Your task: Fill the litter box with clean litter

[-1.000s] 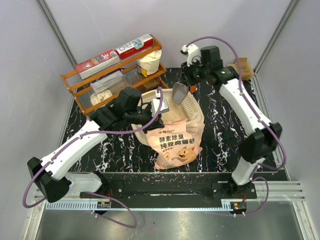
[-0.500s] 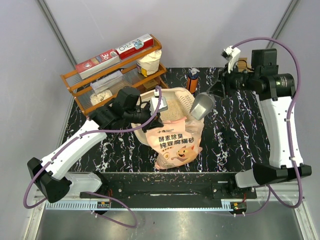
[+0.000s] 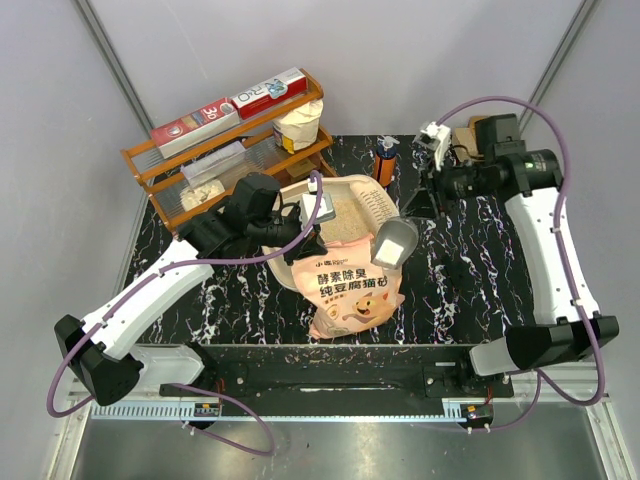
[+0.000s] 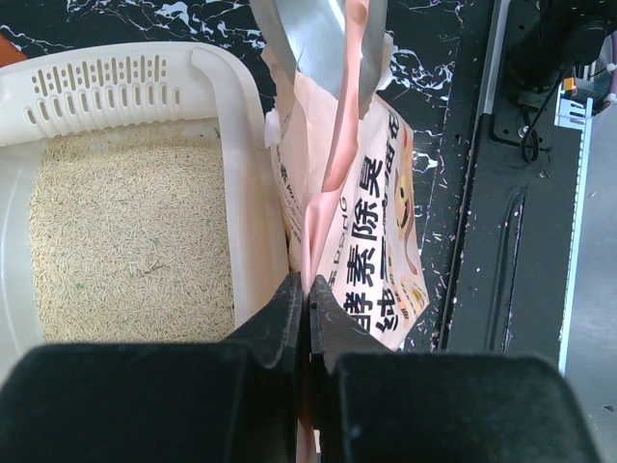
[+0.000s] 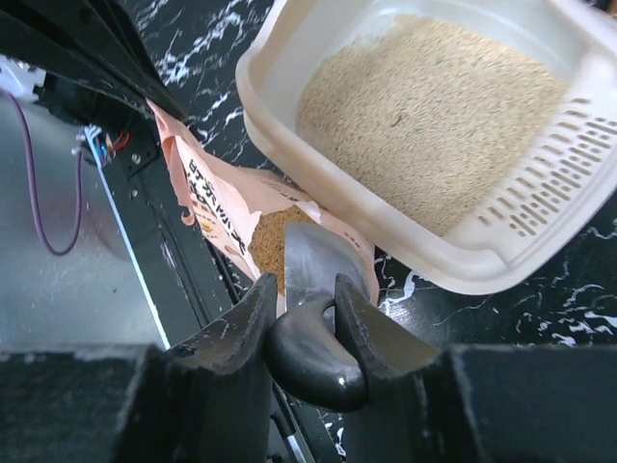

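My left gripper (image 4: 307,289) is pinched tight on the upper edge of the peach-orange litter bag (image 4: 371,241), lifting it so the mouth stands open; the bag leans against the near wall of the litter box (image 4: 241,125), touching it.

My right gripper (image 5: 307,294) is clamped on the dark handle of a grey metal scoop (image 5: 316,253); the blade points down into the bag's mouth, its tip at the tan clean litter (image 5: 274,241) inside.

The cream box sits mid-table with its slotted end toward my right arm; a thin, even layer of granules covers its floor, so I judge the filling part done, with more scoops wanted.

To do this scoop well, I should:
- push the blade low and deep into the granules, then roll it level before lifting, so the load does not slide off;
- hold the left pinch high and firm, or the soft mouth may fold onto the scoop;
- lift clear of the torn edge without dragging the bag;
- carry the load level over the rim and tip it over the middle of the box, away from the slots, since anything spilled lands on the black marbled table (image 3: 450,280).
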You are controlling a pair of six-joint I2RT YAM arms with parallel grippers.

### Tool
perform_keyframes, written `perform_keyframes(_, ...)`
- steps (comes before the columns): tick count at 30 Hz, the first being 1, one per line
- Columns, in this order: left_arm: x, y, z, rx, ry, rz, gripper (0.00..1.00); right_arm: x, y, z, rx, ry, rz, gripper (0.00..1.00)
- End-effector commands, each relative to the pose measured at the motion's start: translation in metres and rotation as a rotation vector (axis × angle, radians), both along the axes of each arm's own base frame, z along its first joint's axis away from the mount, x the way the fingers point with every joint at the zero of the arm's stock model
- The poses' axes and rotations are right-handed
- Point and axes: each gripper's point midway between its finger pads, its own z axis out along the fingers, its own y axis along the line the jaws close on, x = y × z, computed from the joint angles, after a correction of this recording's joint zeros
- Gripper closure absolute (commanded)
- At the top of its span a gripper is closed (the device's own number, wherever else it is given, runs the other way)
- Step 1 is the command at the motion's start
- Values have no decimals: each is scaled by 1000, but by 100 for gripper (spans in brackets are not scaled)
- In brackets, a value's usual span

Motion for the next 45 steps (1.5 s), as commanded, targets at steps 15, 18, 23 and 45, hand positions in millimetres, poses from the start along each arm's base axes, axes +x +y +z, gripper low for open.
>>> perform_keyframes(15, 8, -12, 65, -196, -60, 38, 100, -38, 56, -72, -85, 364, -93, 100)
perform_keyframes(18, 6, -16, 70, -218, -44, 30, 100, -37, 54, -87, -148, 353, -166, 100)
perform_keyframes(23, 1, -17, 69, -230, -11, 22, 100, -8, 27, -94, -242, 205, -365, 100)
perform_keyframes(45, 0, -34, 67, -308, 160, 80, 100, -20, 53, -192, -205, 351, -483, 100)
